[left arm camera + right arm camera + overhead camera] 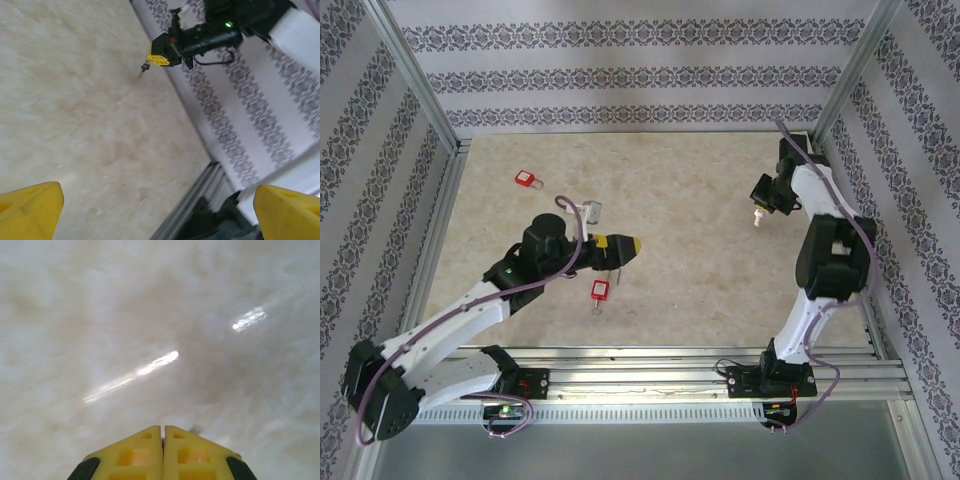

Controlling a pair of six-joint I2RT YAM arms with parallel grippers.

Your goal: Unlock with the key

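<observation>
near the middle of the counter (700, 270) the left end effector (617, 247) hovers with its yellow fingers spread wide and nothing between them; in its wrist view the two tips sit at opposite edges. just beside it lies a red padlock (600, 291), flat and loose. a second red padlock (528, 179) lies well apart toward the far left.

over on the far right, the right end effector (757, 214) has its fingers pressed together, seen tip to tip in its own wrist view (163, 432). from the left wrist a small metal stub pokes out below it, probably the key (143, 68), though it is too small to be sure. it is well apart from every lock.

my judgement of the risks: no lock is held, so a key pushed at a loose padlock would likely just shove it across the smooth counter. the key is pinched only at the fingertips, so it could twist or slip out under side load at the keyhole. with two locks out, picking one the key does not fit is also possible.
</observation>
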